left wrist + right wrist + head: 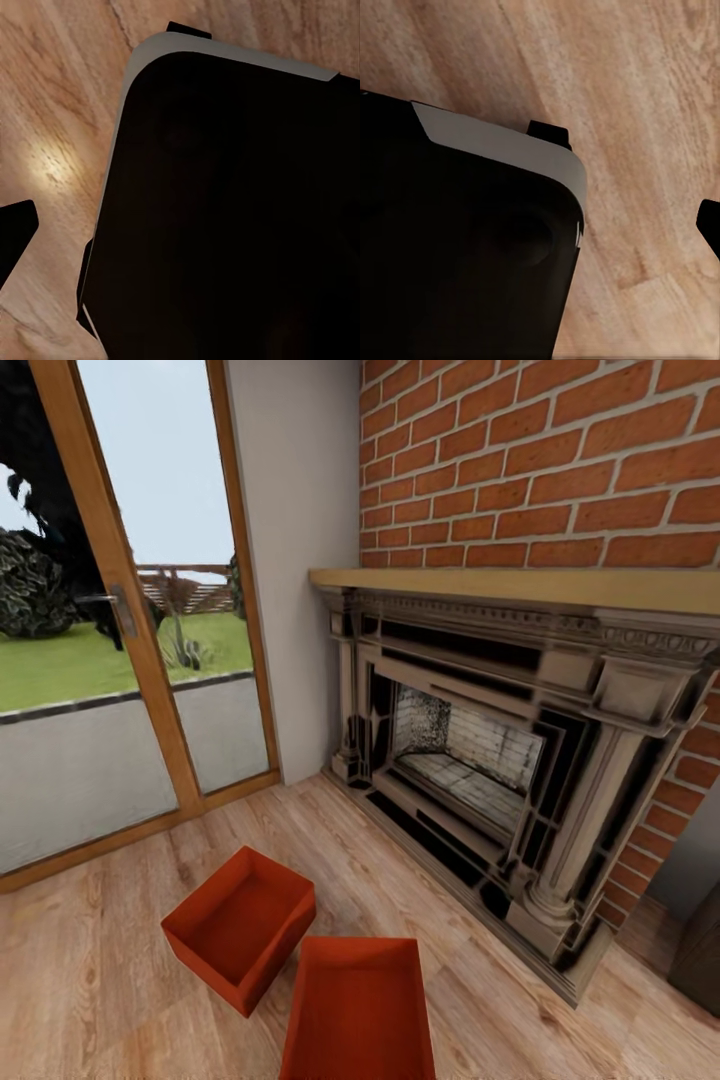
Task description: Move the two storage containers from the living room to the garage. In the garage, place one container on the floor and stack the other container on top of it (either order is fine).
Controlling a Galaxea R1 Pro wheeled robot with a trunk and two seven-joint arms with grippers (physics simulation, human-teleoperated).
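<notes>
Both bins sit on the wood floor (90, 960) in front of the fireplace (500, 780), on its glass-door (120, 620) side. Left bin (240, 925) stands skewed; right bin (360, 1010) is nearly corner-to-corner with it, closer to the robot. Claw state: cannot tell for either arm. Risk: gripping one thin wall may nudge the neighbour, or tip the bin.
</notes>
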